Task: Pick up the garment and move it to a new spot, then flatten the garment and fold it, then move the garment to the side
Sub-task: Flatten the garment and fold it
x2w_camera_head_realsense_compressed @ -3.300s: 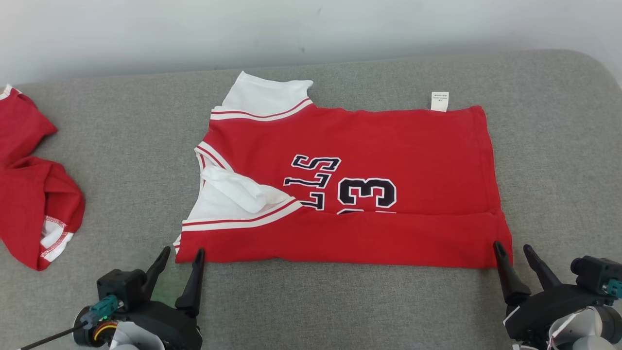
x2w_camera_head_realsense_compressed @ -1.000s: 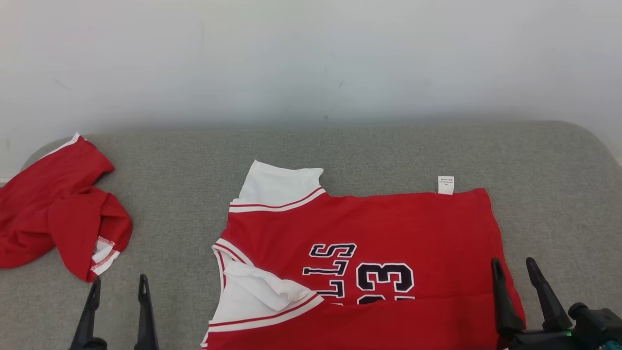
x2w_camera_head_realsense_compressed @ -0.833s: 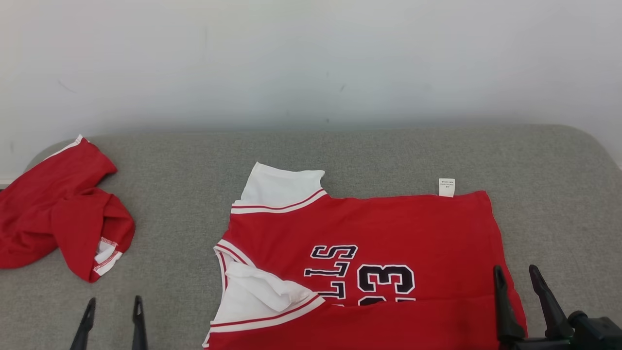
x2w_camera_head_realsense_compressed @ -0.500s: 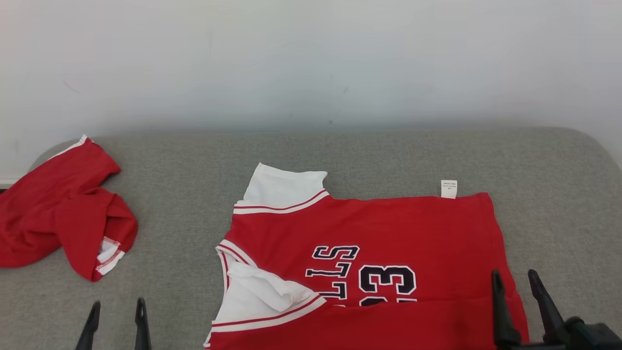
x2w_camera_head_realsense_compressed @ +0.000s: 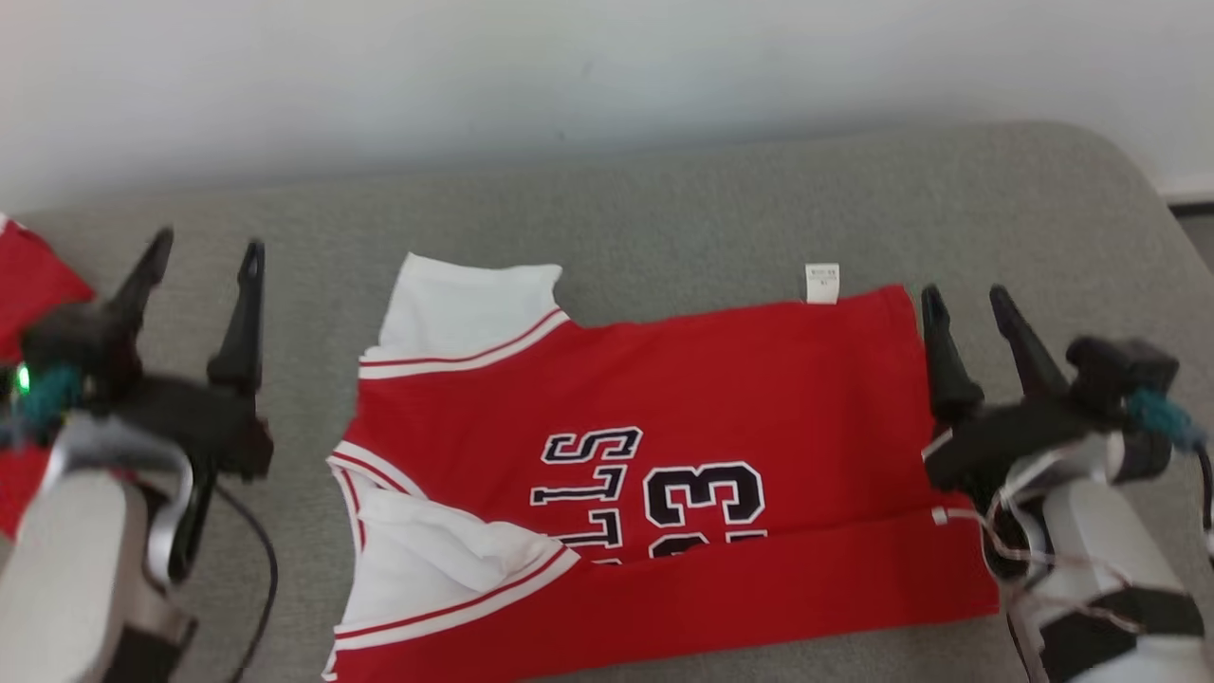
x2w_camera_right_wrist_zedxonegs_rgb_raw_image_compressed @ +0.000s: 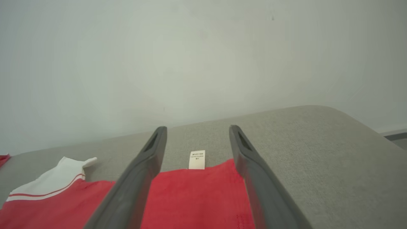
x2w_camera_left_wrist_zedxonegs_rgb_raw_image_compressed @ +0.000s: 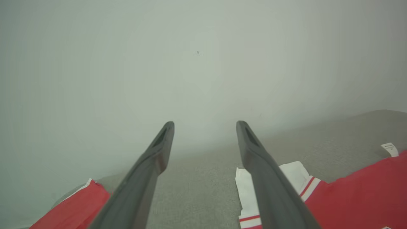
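The garment (x2w_camera_head_realsense_compressed: 702, 417) is a red jersey with white sleeves and dark lettering, lying spread on the grey cushion, its near edge folded over in a strip. A white label (x2w_camera_head_realsense_compressed: 821, 283) sticks out at its far edge. My left gripper (x2w_camera_head_realsense_compressed: 204, 254) is open above the cushion left of the white sleeve (x2w_camera_head_realsense_compressed: 455, 304), holding nothing. My right gripper (x2w_camera_head_realsense_compressed: 963, 299) is open by the jersey's far right corner, empty. In the right wrist view the open gripper (x2w_camera_right_wrist_zedxonegs_rgb_raw_image_compressed: 197, 128) frames the label (x2w_camera_right_wrist_zedxonegs_rgb_raw_image_compressed: 196, 159) and the red edge (x2w_camera_right_wrist_zedxonegs_rgb_raw_image_compressed: 197, 194). The left wrist view has the open gripper (x2w_camera_left_wrist_zedxonegs_rgb_raw_image_compressed: 205, 122) over bare cushion, sleeve (x2w_camera_left_wrist_zedxonegs_rgb_raw_image_compressed: 292, 171) beside the right finger.
A second red garment (x2w_camera_head_realsense_compressed: 28, 285) lies at the far left edge of the cushion (x2w_camera_head_realsense_compressed: 664, 209), behind my left arm. A pale wall rises behind the cushion. The cushion's rounded right corner (x2w_camera_head_realsense_compressed: 1119, 161) drops off to the floor.
Both arms have risen and reached forward, so the grippers now stand beside the jersey's far corners. The camera has tilted down. Both grippers stay open.
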